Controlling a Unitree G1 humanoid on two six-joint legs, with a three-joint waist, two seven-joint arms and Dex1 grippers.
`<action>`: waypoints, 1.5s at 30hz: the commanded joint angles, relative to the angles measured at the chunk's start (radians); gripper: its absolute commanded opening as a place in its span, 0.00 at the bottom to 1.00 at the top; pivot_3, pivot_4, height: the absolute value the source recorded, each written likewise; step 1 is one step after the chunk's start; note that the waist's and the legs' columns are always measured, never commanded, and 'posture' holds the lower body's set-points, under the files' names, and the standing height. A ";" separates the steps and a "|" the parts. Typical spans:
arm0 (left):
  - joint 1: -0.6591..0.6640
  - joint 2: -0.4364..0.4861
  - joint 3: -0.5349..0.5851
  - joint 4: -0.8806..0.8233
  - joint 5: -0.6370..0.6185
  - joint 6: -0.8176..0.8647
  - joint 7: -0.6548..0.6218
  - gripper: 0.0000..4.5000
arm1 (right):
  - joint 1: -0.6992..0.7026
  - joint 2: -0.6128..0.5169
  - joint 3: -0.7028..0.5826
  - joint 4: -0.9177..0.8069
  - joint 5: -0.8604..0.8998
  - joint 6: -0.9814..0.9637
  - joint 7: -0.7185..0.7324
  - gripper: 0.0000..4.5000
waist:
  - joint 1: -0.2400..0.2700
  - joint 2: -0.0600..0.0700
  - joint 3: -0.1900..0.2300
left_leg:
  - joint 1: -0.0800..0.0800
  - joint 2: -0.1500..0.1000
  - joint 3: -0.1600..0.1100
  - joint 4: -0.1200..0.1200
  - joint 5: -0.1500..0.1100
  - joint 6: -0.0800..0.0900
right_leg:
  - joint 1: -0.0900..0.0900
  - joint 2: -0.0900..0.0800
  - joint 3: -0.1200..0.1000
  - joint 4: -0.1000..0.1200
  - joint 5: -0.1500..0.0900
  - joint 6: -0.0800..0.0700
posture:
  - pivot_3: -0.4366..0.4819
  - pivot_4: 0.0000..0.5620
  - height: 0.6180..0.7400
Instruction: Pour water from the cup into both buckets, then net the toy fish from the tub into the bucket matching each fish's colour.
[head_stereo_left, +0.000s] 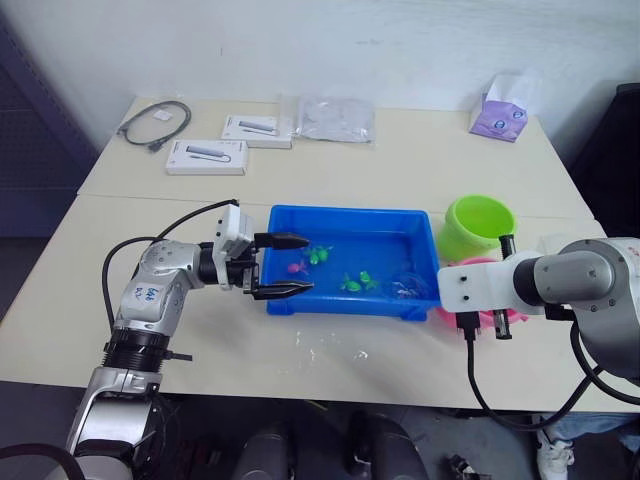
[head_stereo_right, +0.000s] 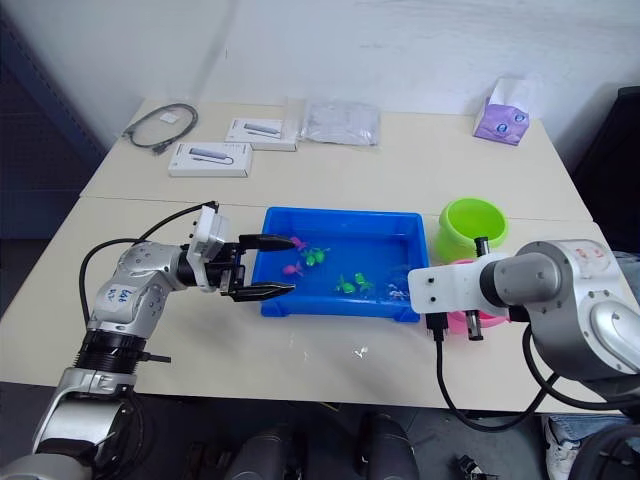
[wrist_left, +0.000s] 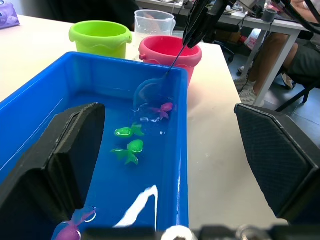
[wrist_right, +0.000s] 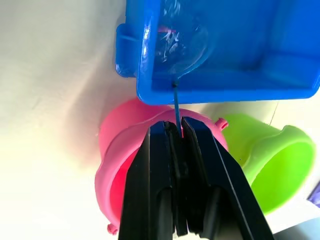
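Between the parted black fingers of the left gripper (head_stereo_left: 283, 266), seen from the head camera, sits the near left corner of the tub (head_stereo_left: 345, 215); that gripper holds nothing, its jaws spread wide either side of the tub wall, forearm lying level across the table and pointing toward the fish. Opposite, the right gripper (head_stereo_left: 503, 290) hangs fingers-down over the pink bucket (head_stereo_left: 446, 313), wrist bent so the arm reaches in from the side, with the green bucket (head_stereo_left: 478, 226) just behind it. In the left wrist view, beyond the open jaws, green fish (wrist_left: 129, 150) lie mid-tub and a pink fish (wrist_left: 164, 108) floats right at the net (wrist_left: 146, 93), whose hoop dips in the water at the far end; the cup (wrist_left: 154, 23) stands behind the two buckets. In the right wrist view the jaws are pinched tight on the thin handle, the hoop straight ahead of the fingertips inside the tub's corner, the pink bucket directly beneath. My worry is the lift: the grip is on a thin rod, so the net could twist and tip the pink fish out before it clears the rim, or the hoop could catch the tub's edge and shove the tub, which the left gripper is not actually clamping.
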 joint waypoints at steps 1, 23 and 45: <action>0.009 0.003 0.015 -0.052 -0.012 -0.002 0.006 0.99 | 0.022 0.043 -0.081 0.026 0.056 0.137 -0.026 0.00 | 0.000 0.000 0.000 | 0.000 0.000 0.000 0.000 0.000 0.000 | 0.000 0.000 0.000 0.000 0.000 0.000 | 0.48 0.27 1.00; 0.031 0.028 0.021 -0.085 -0.019 0.025 0.013 0.99 | 0.117 0.312 -0.439 0.064 0.502 0.584 -0.248 0.00 | -0.001 0.000 0.000 | -0.002 0.000 -0.002 0.001 0.000 0.000 | -0.001 0.000 -0.001 0.003 0.000 0.000 | 0.48 0.27 1.00; 0.024 0.044 0.038 -0.062 -0.027 0.026 -0.026 0.99 | 0.440 0.441 -0.976 -0.048 0.839 0.475 -0.317 0.00 | 0.003 0.000 0.000 | -0.003 0.000 -0.003 0.001 0.000 0.000 | -0.001 0.001 -0.001 0.003 0.000 0.000 | 0.48 0.27 1.00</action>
